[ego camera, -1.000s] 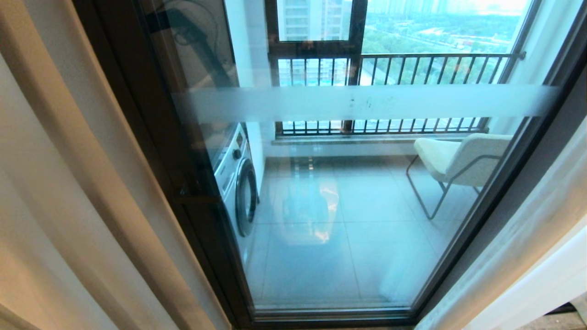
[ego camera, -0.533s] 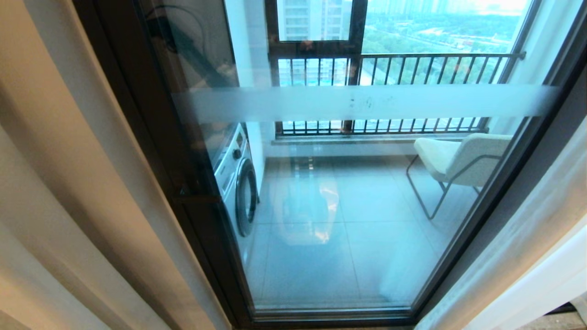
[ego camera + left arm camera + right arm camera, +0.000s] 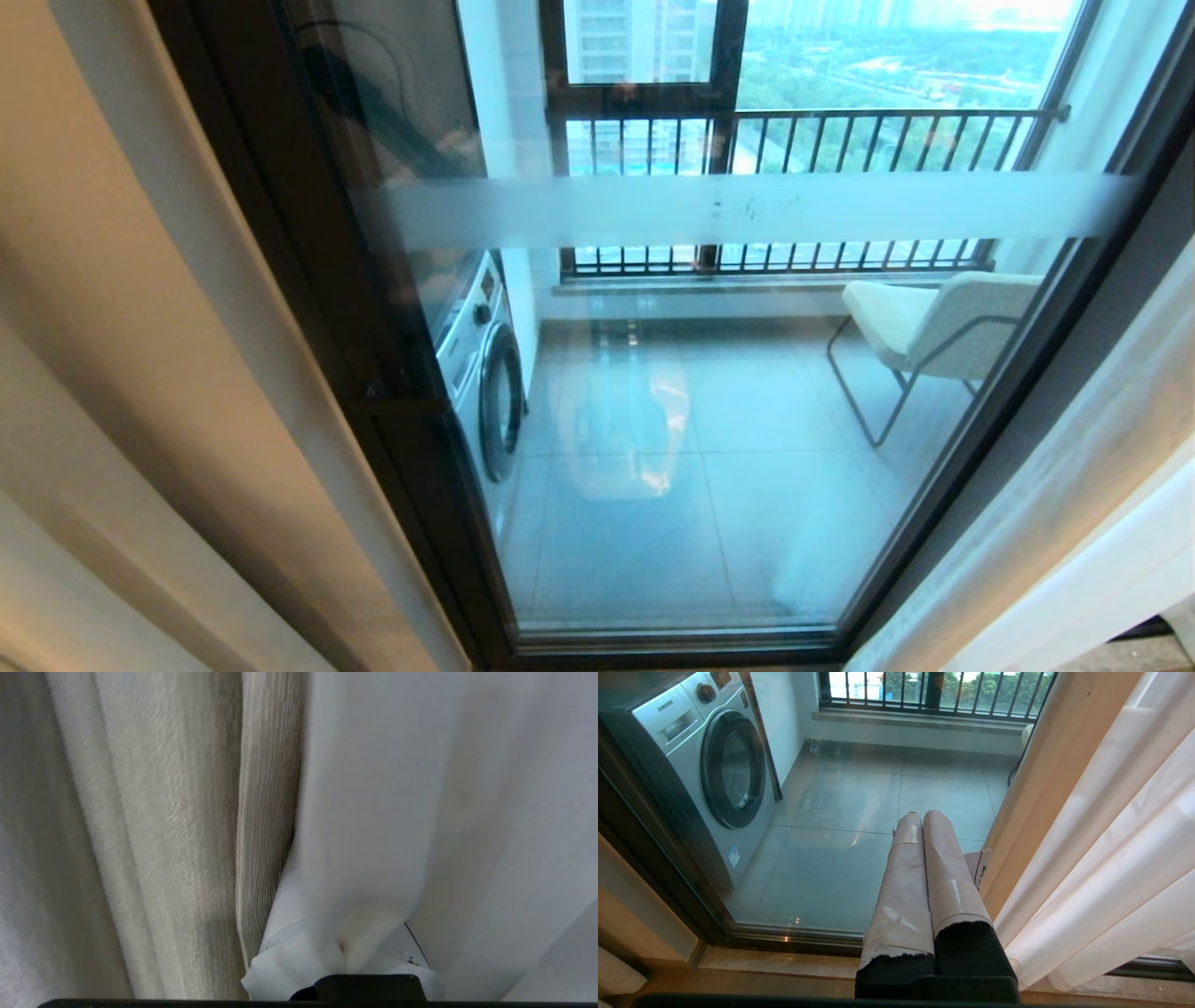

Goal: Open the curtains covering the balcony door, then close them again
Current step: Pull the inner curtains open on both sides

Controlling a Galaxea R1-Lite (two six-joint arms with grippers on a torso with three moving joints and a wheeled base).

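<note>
The left gripper [image 3: 343, 952] is clamping a fold of the curtains [image 3: 373, 812], pulling them aside from the balcony door [image 3: 709, 392]; next, closing them again.

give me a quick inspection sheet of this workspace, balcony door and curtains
surface: marble sill at the door's foot, bare where it shows.
job's things: balcony door uncovered in the head view; curtains gathered at its right and left sides.
clutter: nothing seen.
grippers: left gripper shut on curtains, sheer fabric pinched between its taped fingers; right gripper shut, empty, low before the glass.
cables: nothing seen.
surroundings: washing machine, chair and railing behind the glass; beige drape at left.
</note>
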